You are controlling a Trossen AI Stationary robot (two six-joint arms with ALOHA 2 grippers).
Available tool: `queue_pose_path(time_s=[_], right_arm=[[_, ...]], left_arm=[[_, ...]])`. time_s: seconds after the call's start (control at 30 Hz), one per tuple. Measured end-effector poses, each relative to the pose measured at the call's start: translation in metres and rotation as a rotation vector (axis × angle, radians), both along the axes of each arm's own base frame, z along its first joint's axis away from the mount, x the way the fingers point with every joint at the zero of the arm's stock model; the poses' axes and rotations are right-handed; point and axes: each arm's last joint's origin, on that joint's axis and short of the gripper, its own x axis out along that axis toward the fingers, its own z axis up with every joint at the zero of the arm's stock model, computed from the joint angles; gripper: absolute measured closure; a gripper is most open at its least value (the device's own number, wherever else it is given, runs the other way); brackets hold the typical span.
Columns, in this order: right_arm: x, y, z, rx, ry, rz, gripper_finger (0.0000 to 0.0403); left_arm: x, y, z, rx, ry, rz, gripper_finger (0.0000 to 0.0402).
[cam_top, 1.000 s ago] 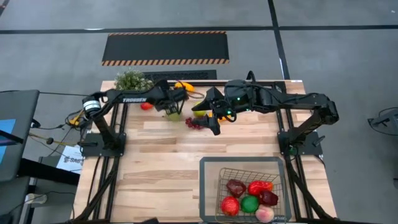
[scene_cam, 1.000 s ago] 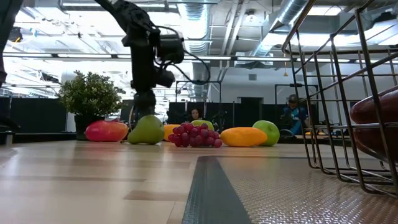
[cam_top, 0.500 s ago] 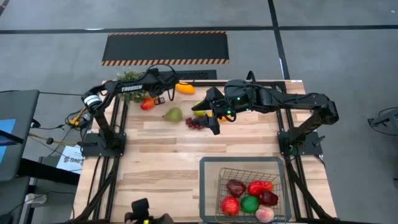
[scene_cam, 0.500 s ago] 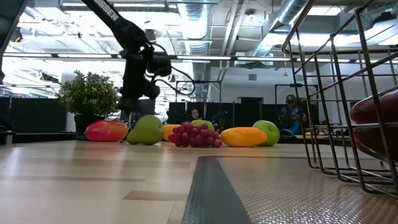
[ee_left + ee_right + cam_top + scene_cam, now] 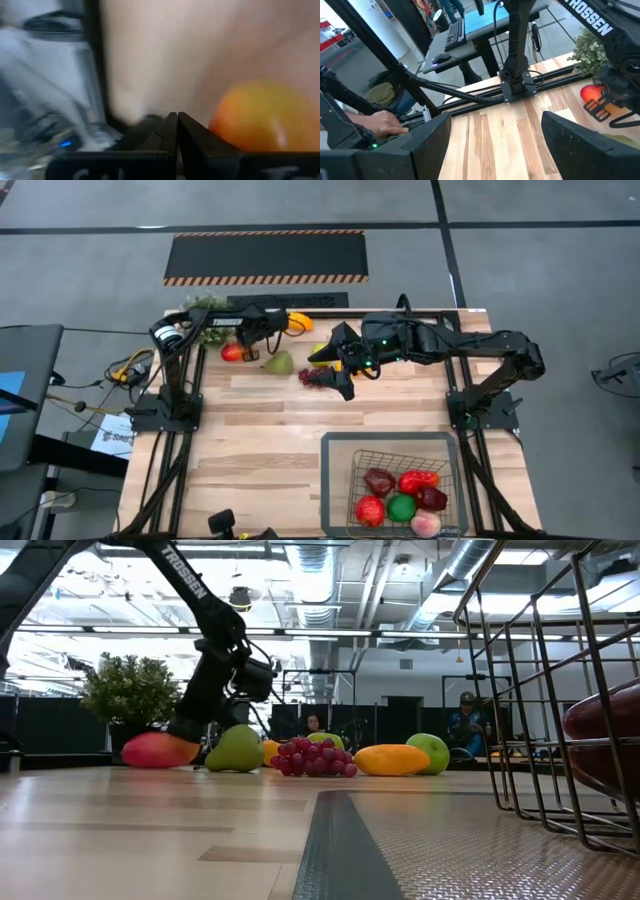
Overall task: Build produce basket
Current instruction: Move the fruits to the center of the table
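Observation:
My left gripper (image 5: 246, 346) (image 5: 175, 131) is shut and slants down beside a red fruit (image 5: 231, 352) (image 5: 158, 750) (image 5: 255, 120) at the far left. A green pear (image 5: 281, 364) (image 5: 235, 748) lies just right of it. My right gripper (image 5: 336, 370) (image 5: 505, 150) hangs open above the purple grapes (image 5: 313, 378) (image 5: 315, 758). An orange fruit (image 5: 297, 321), a yellow fruit (image 5: 392, 759) and a green apple (image 5: 428, 752) rest on the table. The wire basket (image 5: 334, 442) at the near right holds several fruits. My left gripper's shut fingertips (image 5: 186, 728) stand right at the red fruit's right side, slanting down from the table's right. Whether they touch it I cannot tell. The fruit lies on the table.
A bushy potted plant (image 5: 205, 311) (image 5: 130, 692) stands at the far left corner behind the left arm. The basket's wire wall (image 5: 540, 690) rises close at the low view's right. Bare wood lies between the fruit row and the basket.
My left gripper has left the green pear, gone toward the table's left edge and down beside the red fruit, tipping to a slant, and has shut. The pear stays on the table where it was.

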Motion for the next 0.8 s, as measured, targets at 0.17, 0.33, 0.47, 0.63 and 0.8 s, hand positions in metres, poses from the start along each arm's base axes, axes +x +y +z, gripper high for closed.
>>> queue_pose_path(time_s=[0.17, 0.33, 0.47, 0.63, 0.8], right_arm=[[0.0, 0.0, 0.0, 0.014, 0.002, -0.004, 0.0075], [0.0, 0.002, 0.0, 0.017, 0.003, 0.001, 0.0075], [0.0, 0.005, 0.0, 0.021, 0.004, 0.009, 0.0075], [0.0, 0.009, 0.0, 0.021, 0.006, 0.021, 0.0075], [-0.001, 0.016, 0.0, 0.021, 0.007, 0.042, 0.0075]], left_arm=[[0.015, -0.025, 0.0, -0.146, -0.192, 0.135, 0.0401], [0.045, -0.063, 0.0, -0.381, -0.397, 0.168, 0.0401], [0.065, -0.096, 0.015, -0.369, -0.347, 0.058, 0.0401], [0.072, -0.121, 0.047, -0.029, -0.175, 0.019, 0.0401], [0.068, -0.122, 0.063, 0.27, -0.101, 0.027, 0.0401]])
